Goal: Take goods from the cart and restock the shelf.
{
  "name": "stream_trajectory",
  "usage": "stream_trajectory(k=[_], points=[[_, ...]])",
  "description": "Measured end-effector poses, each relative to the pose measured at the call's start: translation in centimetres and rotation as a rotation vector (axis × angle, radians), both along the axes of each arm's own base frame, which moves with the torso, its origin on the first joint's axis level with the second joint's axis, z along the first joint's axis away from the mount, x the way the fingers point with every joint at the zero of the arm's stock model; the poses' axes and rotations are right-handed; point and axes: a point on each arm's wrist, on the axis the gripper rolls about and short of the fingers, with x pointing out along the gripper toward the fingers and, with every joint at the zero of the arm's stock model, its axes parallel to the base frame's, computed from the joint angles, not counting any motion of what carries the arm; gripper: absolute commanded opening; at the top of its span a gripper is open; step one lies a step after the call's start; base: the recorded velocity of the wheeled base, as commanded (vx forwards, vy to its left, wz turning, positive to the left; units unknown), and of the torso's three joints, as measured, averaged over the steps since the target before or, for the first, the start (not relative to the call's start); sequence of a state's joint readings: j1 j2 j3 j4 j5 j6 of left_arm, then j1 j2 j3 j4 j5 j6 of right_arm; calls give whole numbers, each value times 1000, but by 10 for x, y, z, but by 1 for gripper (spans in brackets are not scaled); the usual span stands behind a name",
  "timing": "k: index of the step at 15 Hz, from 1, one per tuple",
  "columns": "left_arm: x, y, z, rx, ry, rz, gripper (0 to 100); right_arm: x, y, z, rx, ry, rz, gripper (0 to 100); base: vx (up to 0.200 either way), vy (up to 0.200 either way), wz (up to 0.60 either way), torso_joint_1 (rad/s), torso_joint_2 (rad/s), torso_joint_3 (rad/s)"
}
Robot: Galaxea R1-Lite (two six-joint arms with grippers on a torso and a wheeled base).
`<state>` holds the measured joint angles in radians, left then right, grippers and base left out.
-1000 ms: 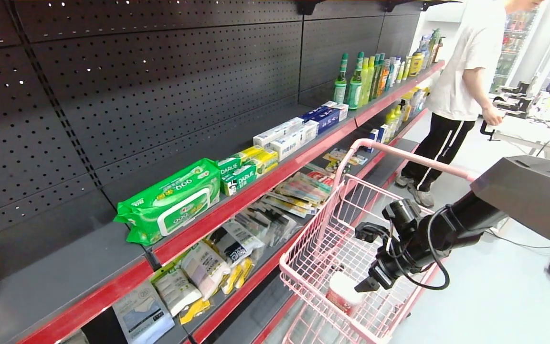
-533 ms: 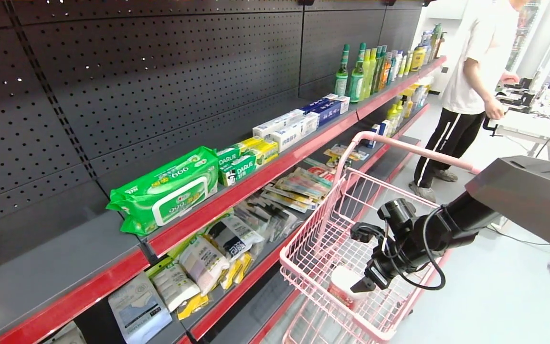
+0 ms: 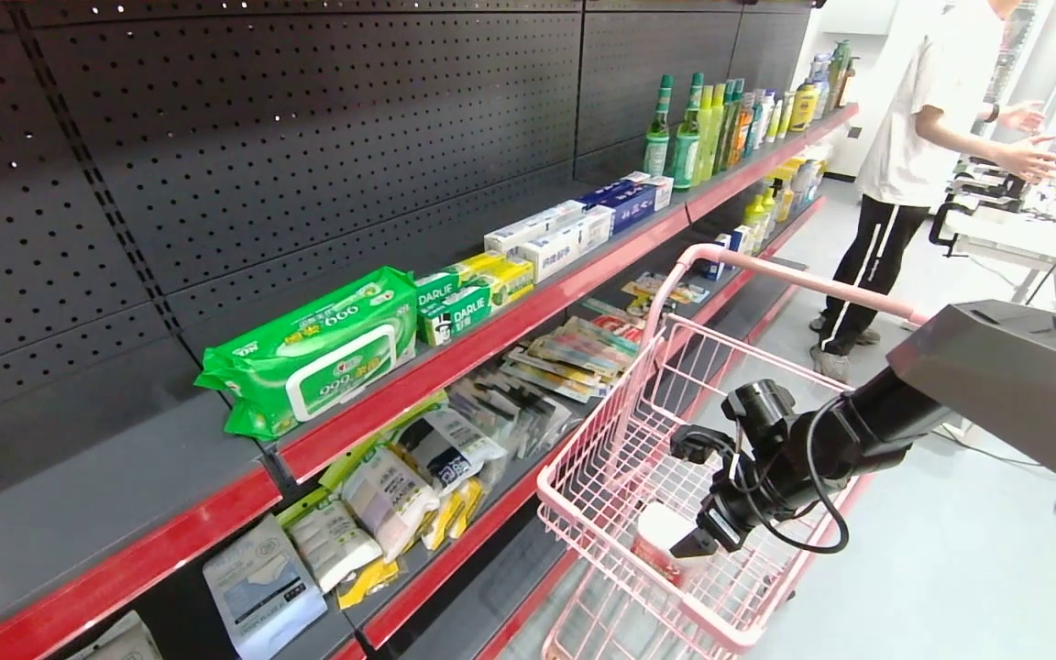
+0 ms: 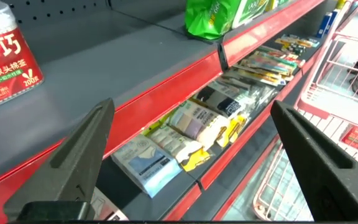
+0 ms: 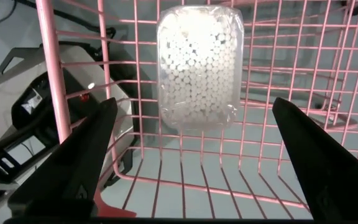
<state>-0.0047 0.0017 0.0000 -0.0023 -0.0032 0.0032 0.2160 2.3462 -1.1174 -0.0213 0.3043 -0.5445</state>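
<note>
My right gripper [image 5: 194, 165], jaws apart, hangs over the 1 cotton-swab tub [image 5: 197, 68] in the cart [image 3: 600, 417]; next I likely need to lower and clamp it.

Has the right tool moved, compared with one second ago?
Yes, slightly. Judged against the rim of the pink cart, the right tool has shifted sideways, staying at about the same height.

Bright even light fr above; soft shadows; head-view edges bowed.
</note>
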Motion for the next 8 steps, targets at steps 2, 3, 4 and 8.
stream_trajectory(k=[2,3,4,8], points=[[0,0,0,0,-1,0,100,1,1,-1,0,1,1,100,0,0,0,-102,234,149],[0,0,0,0,0,0,100,1,2,-2,0,1,4,100,0,0,0,-144,359,207],[0,0,0,0,0,0,100,2,3,-2,0,0,7,100,0,0,0,-154,388,227],[0,0,0,-1,0,0,100,6,8,-5,2,-7,16,100,0,0,0,-78,204,113]])
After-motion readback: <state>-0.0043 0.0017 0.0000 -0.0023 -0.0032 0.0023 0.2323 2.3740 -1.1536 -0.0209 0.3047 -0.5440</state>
